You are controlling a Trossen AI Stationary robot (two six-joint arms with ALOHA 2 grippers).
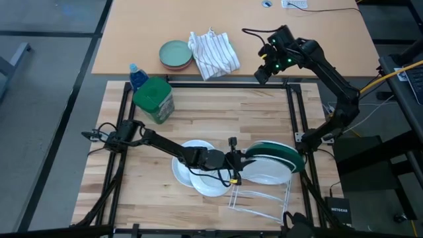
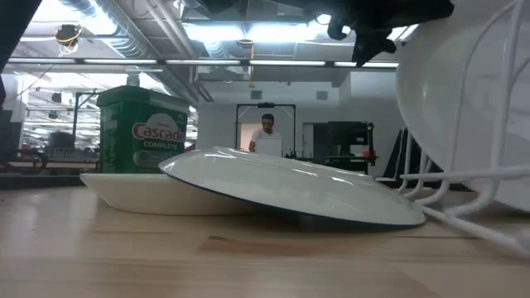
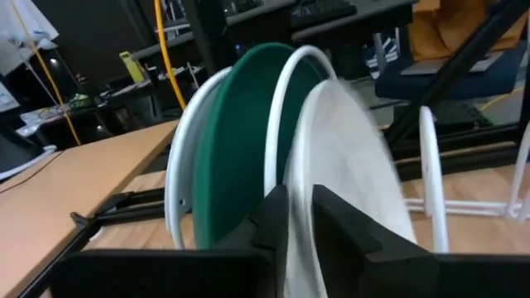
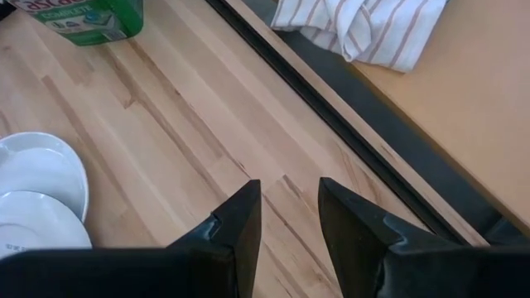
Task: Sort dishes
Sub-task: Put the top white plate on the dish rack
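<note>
A white wire rack [image 1: 261,198] stands at the table's near right. On edge in it are a dark green plate [image 1: 281,151] and, beside it, a white plate [image 3: 348,157]. My left gripper [image 3: 300,217] reaches level from the left and is shut on that white plate. Two more white plates [image 1: 193,158] [image 1: 210,183] lie overlapping on the wood left of the rack; in the low view the nearer one [image 2: 290,186] leans tilted on the other [image 2: 141,192]. My right gripper [image 4: 290,194] hangs open high over the table's far right, with nothing between its fingers. My left gripper has the white plate's rim [image 3: 301,244] pinched between its two fingers, one on each face. The fingers come level from the table's left side. The plate stands upright on edge in the rack, next to the dark green plate [image 3: 240,141].
A green Cascade tub [image 1: 154,99] and a blue-capped bottle [image 1: 137,75] stand at the far left. Beyond the black frame rail [image 1: 218,84], a pale green dish on a pinkish one [image 1: 176,54] and a striped cloth [image 1: 213,53] lie on the far table.
</note>
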